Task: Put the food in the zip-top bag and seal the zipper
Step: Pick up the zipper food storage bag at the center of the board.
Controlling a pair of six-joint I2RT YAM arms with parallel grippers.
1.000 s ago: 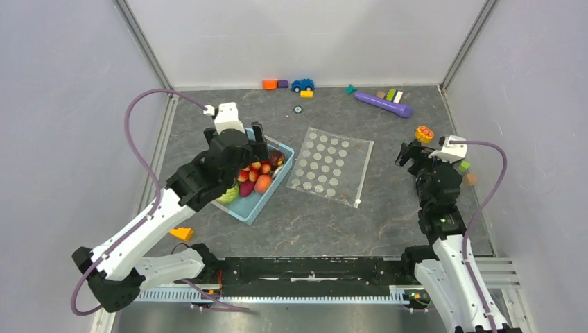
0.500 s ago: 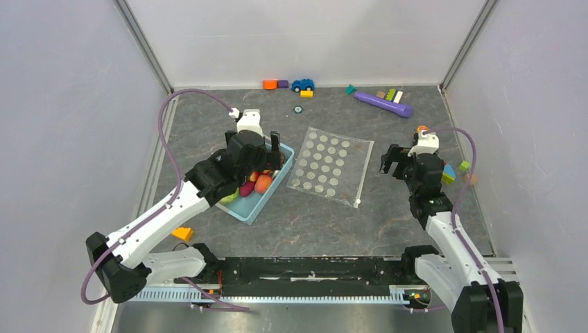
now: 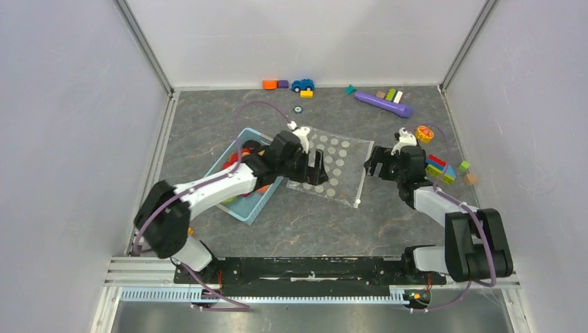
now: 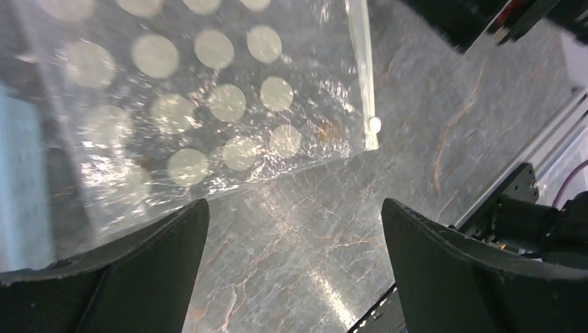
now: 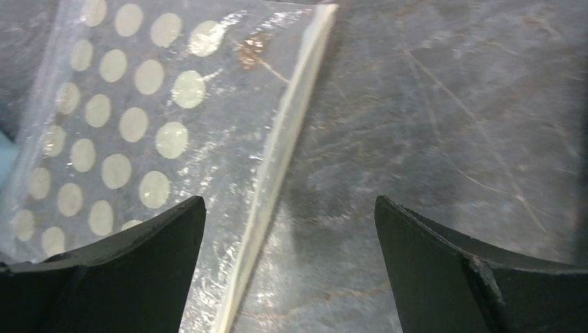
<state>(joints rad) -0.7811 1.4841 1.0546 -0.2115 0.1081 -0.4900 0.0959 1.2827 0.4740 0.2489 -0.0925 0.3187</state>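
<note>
Well, both my jaw pairs gape wide and empty: left gripper (image 3: 317, 165) over the zip-top bag (image 3: 343, 159), right gripper (image 3: 374, 163) just beside its zipper (image 5: 277, 173). The bag lies flat mid-table and looks thin, limp and slippery, so I'd pinch the stiffer zipper edge.

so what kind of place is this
Probably a robot lab test cell: a marbled table boxed in by white panels, a left arm and right arm bolted at its near edge, and toys like a blue car strewn about.
</note>
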